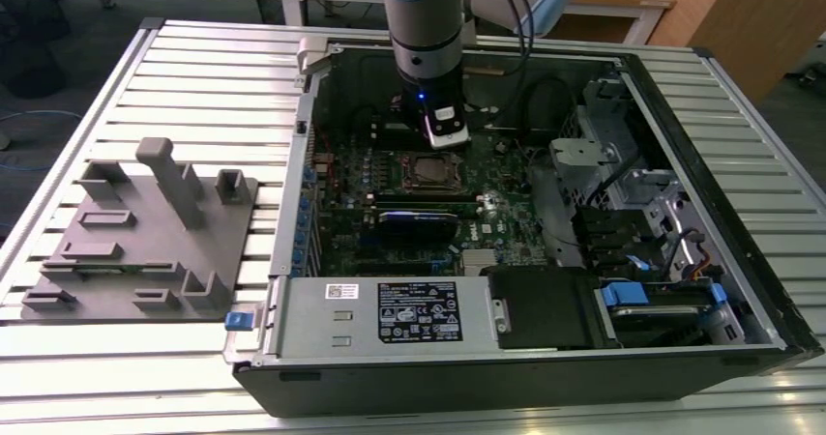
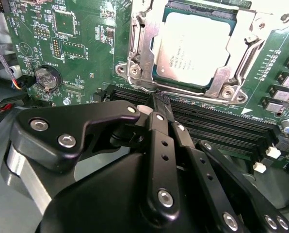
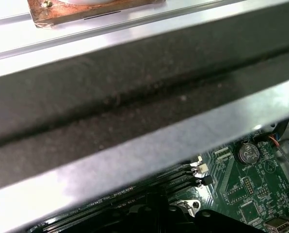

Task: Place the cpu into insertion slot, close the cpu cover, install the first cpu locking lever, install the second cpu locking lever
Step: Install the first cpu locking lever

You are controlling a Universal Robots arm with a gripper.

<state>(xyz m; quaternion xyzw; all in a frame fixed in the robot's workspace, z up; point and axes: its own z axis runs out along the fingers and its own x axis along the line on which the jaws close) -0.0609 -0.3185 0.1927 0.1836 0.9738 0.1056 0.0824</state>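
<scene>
The cpu (image 2: 195, 46), a square chip with a dull silver top, lies flat in the insertion slot, whose contact field is hidden beneath it. The cpu cover (image 2: 140, 48), a silver metal frame, lies down around the chip, which shows through its window. I cannot make out how the locking levers stand. My gripper (image 2: 159, 101) is shut with nothing between its black fingers (image 2: 162, 145); the tips hover just off the socket's edge, over the long black memory slots (image 2: 217, 124). In the exterior view the gripper (image 1: 448, 137) hangs inside the open computer case, just behind the socket.
The green motherboard (image 2: 76, 29) carries a coin battery (image 2: 46, 78). Case walls (image 1: 697, 164) surround the gripper. A blue-edged card (image 1: 416, 224), drive cage (image 1: 620, 193) and power supply (image 1: 387, 309) sit nearby. A grey fixture plate (image 1: 142, 232) rests on the slatted table on the exterior view's left.
</scene>
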